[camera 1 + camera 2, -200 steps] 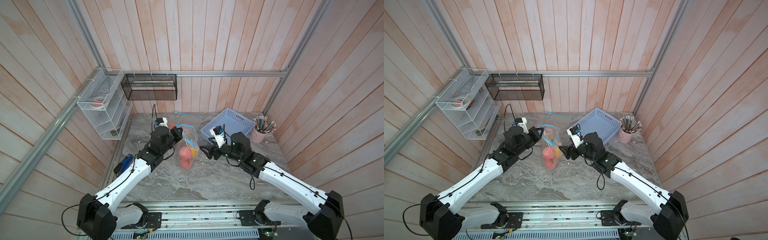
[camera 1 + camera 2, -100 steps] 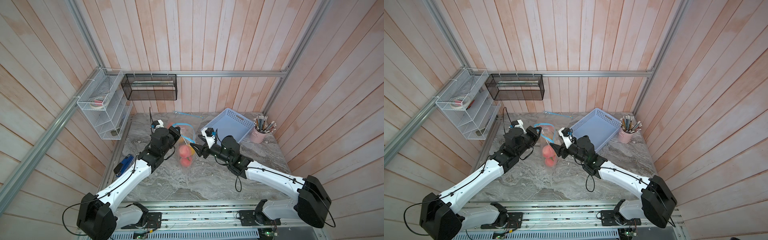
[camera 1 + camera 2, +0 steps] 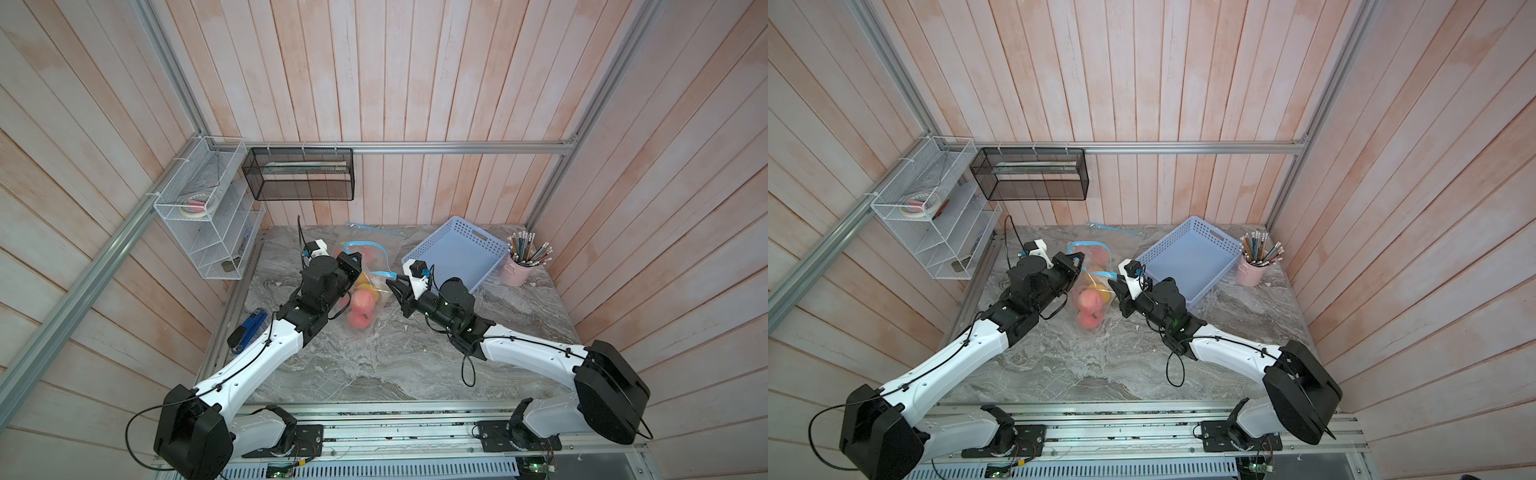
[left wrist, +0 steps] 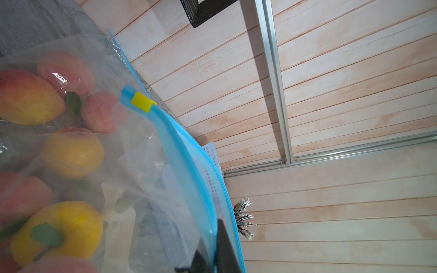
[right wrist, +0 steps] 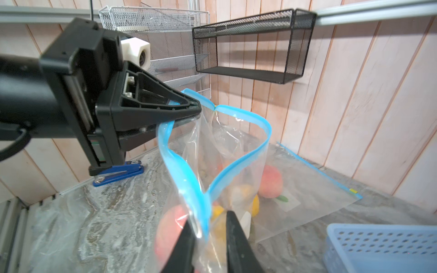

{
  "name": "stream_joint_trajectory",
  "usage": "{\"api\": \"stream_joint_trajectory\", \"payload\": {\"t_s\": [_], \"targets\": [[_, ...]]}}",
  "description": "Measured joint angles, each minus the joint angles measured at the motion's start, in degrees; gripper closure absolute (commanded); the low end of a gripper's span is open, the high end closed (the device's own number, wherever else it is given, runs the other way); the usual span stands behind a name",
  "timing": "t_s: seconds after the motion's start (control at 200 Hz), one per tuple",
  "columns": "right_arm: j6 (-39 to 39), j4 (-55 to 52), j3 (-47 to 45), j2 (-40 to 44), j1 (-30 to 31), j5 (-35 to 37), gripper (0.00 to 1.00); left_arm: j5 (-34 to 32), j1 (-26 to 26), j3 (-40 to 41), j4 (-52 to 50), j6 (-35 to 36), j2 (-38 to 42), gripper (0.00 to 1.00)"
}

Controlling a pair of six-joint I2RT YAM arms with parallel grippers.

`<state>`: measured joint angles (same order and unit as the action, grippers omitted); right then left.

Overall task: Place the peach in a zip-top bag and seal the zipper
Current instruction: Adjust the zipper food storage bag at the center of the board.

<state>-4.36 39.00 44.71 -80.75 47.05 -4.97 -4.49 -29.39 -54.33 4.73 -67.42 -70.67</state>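
A clear zip-top bag (image 3: pixel 374 266) hangs between two robot arms, its bottom down on the marble bench (image 3: pixel 374 365). A peach (image 3: pixel 360 300) sits inside among other fruit. The left claw (image 5: pixel 197 111) pinches one end of the blue zipper (image 5: pixel 248 151); the right claw (image 5: pixel 209 224) is narrow around the other. The mouth gapes open; sealing looks left to do.

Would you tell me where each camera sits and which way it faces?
Top views: overhead by the arms' bases, looking down at the table, left arm, right arm, left hand and right hand at the zip-top bag.
Left wrist: on the left arm, facing past its fingers through the bag toward the wall.
Right wrist: on the right arm, facing its fingers, the bag's mouth and the left hand.
Shared: both wrist views show the bagged peaches.
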Motion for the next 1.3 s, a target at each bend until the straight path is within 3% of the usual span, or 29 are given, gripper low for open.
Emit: {"api": "stream_joint_trajectory", "payload": {"t_s": [0.145,0.275,0.435,0.525,0.675,0.82,0.95,1.09,1.3], "targets": [[-0.1,0.9,-0.2,-0.1,-0.9,-0.2,1.0,2.0,0.8,0.1,0.4,1.3,0.0,0.68],[-0.1,1.7,-1.0,0.0,-3.3,-2.2,1.0,4.9,2.7,0.9,0.8,2.9,0.1,0.46],[-0.2,1.0,-1.8,0.4,-11.0,-9.2,1.0,9.3,6.4,2.9,0.4,7.3,1.3,0.16],[0.0,0.5,-1.8,0.7,-17.0,-15.0,1.0,11.8,7.8,3.5,0.0,12.5,2.8,0.08],[0.2,-0.7,-1.5,0.8,-26.4,-25.9,1.0,16.8,8.9,3.6,0.0,22.3,3.6,0.03],[0.9,-1.8,-0.3,0.5,-31.9,-34.9,1.0,21.3,10.1,3.6,0.2,31.3,2.0,0.02],[1.3,-1.9,1.6,-0.5,-34.0,-41.4,1.0,28.1,12.0,3.7,2.2,39.1,-1.6,0.12],[1.7,-1.9,2.6,-1.0,-34.6,-45.6,1.0,34.5,13.5,7.1,9.9,47.5,-3.9,0.14],[2.1,-2.0,2.6,-1.0,-34.8,-48.7,1.0,43.5,17.0,13.2,23.6,53.8,-6.8,0.17]]}}
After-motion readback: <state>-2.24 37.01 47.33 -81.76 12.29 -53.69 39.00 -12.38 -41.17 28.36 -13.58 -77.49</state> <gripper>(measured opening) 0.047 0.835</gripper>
